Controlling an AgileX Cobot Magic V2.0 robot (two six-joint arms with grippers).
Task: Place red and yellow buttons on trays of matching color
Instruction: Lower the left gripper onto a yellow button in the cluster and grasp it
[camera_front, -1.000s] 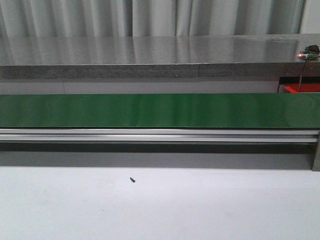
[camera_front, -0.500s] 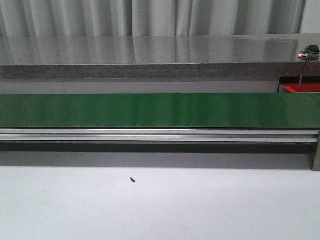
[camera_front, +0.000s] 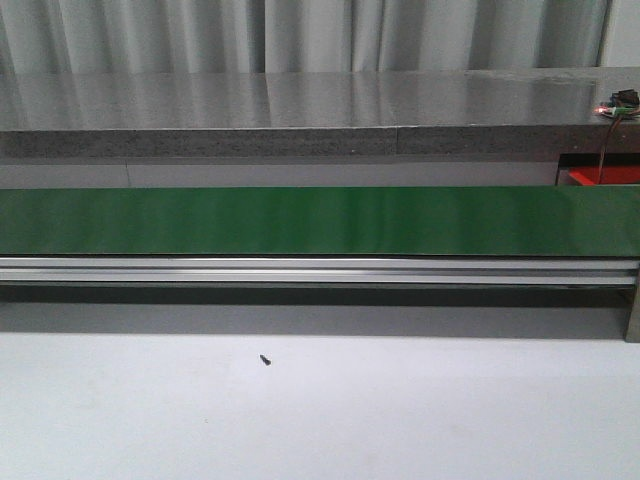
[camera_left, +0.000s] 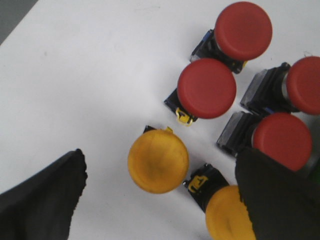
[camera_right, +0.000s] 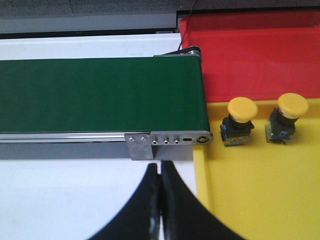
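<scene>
Green belt material of the conveyor (camera_front: 320, 220) runs across the whole front view, with a silver rail under it and the white counter (camera_front: 400, 410) in front. A small dark screw (camera_front: 265, 360) lies on the counter. No arm shows in this view.

In the left wrist view, the left claw (camera_left: 160, 200) is wide open and holds nothing. Its two black fingers (camera_left: 42, 200) stand on both sides of a yellow button (camera_left: 158, 160), which lies on the white surface between them, not touched. A second yellow button (camera_left: 227, 215) is just beside it, partly hidden by the other finger. Four red buttons lie near: one (camera_left: 206, 88) close to the yellow button, one (camera_left: 243, 30) further, one (camera_left: 282, 141) near the finger, and one (camera_left: 305, 85) at the picture edge.

In the right wrist view, the right claw (camera_right: 160, 200) is closed with its fingers pressed together, and it grips nothing. It hangs over the counter beside the yellow tray (camera_right: 260, 200). Two yellow buttons (camera_right: 242, 120) stand upright on this tray, near the conveyor end. The red tray (camera_right: 260, 60) lies behind, touching the yellow tray.
</scene>
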